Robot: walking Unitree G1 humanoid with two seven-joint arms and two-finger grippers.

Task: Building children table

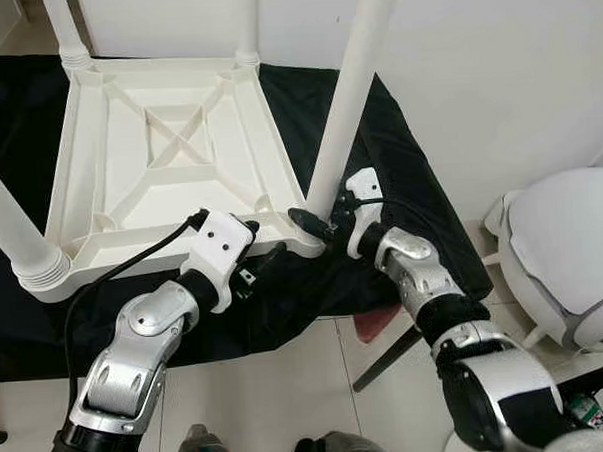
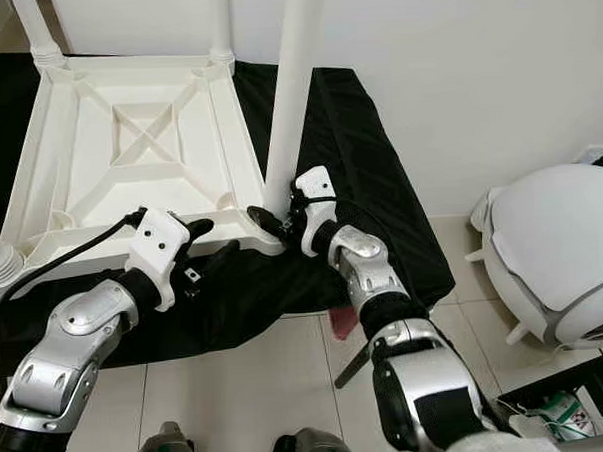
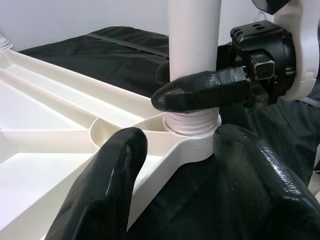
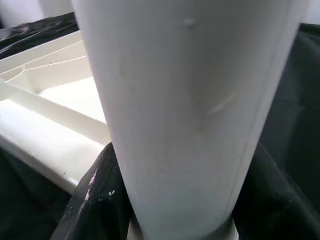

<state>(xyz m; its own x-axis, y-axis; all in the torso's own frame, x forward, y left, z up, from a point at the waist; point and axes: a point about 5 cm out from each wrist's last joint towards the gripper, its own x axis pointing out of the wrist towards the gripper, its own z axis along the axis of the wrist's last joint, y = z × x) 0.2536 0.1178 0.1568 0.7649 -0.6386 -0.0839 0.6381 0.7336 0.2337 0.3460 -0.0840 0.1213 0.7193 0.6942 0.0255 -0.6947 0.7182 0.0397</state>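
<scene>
White plastic children's table top (image 1: pixel 158 152) lies upside down on a black cloth (image 1: pixel 399 172), ribbed underside up, legs already standing at the other corners. Right gripper (image 1: pixel 326 223) is clamped around the base of the white round plastic leg (image 1: pixel 351 94) at the near right corner, just above its threaded end in the socket. Left gripper (image 1: pixel 251 260) sits just beside it to the left, fingers (image 3: pixel 107 185) spread open either side of the corner rim, not gripping. To do this well: keep the leg upright, twist it fully home, left bracing the top against turning. White domed appliance (image 1: pixel 573 254) sits far right on the floor.
</scene>
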